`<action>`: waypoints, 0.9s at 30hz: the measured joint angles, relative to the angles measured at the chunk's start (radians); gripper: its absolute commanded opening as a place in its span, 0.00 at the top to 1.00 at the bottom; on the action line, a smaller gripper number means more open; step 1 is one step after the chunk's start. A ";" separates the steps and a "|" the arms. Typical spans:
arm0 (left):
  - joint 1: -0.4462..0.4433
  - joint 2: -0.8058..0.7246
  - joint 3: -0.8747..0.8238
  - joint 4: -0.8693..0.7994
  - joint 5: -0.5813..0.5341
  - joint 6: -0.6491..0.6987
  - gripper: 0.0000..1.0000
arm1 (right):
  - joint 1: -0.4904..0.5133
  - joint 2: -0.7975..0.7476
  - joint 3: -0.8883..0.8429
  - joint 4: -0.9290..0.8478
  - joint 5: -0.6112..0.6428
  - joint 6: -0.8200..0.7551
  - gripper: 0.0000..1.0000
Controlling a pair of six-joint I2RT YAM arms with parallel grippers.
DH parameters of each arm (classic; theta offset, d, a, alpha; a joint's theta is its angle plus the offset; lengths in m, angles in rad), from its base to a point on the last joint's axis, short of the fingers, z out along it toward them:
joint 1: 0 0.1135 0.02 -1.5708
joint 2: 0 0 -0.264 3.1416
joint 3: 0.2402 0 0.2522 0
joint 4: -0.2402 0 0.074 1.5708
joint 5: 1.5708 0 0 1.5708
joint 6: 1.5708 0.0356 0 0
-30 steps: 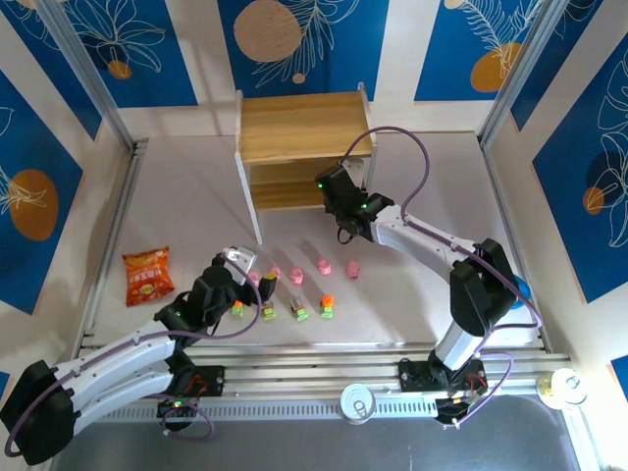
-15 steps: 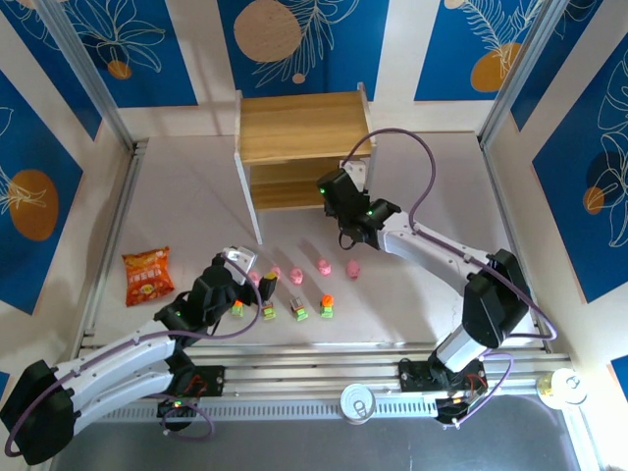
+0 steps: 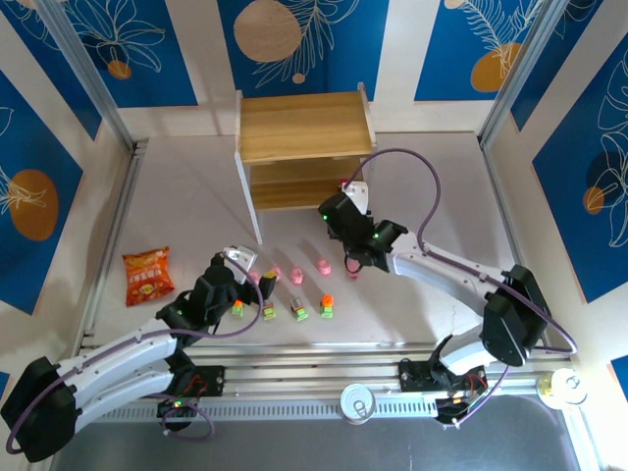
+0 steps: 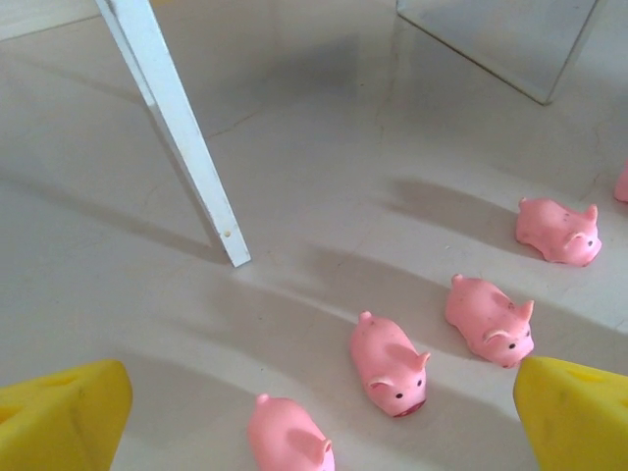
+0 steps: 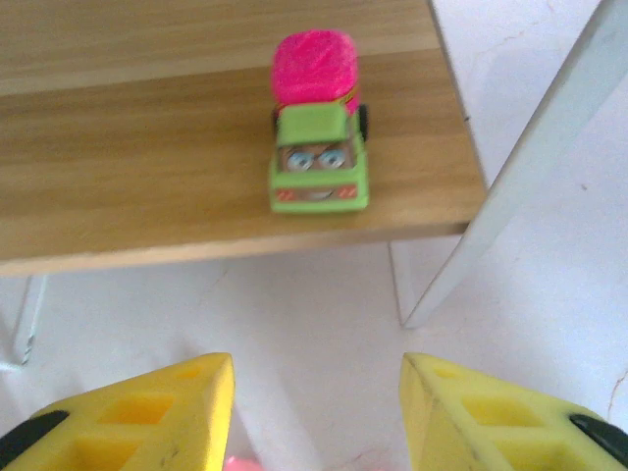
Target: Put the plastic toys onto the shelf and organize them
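The shelf [image 3: 304,126] stands at the back of the table. On its lower board [image 5: 147,167] sits a green truck toy with a pink top [image 5: 316,128]. My right gripper [image 3: 332,208] [image 5: 316,363] hangs open in front of that board, with nothing between its fingers. Several pink pigs [image 3: 322,265] form a row in front of the shelf. Nearer the arms, blocky toys [image 3: 299,311] make a second row. My left gripper [image 3: 250,280] [image 4: 322,368] is open low over the row's left end, with nothing between its fingers and pigs below and ahead.
An orange snack bag [image 3: 147,275] lies at the left. The shelf's white front leg [image 4: 177,137] rises ahead of the left gripper. Another white leg [image 5: 510,196] stands to the right of the right gripper. A can [image 3: 358,402] rests on the near rail.
My right gripper has drawn back from the shelf's lower tier toward the pig row, staying open. The left arm has not moved.
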 measured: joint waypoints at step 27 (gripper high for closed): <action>0.000 0.028 0.016 0.023 0.098 0.019 0.01 | 0.515 0.011 -0.123 -0.348 0.113 0.576 0.55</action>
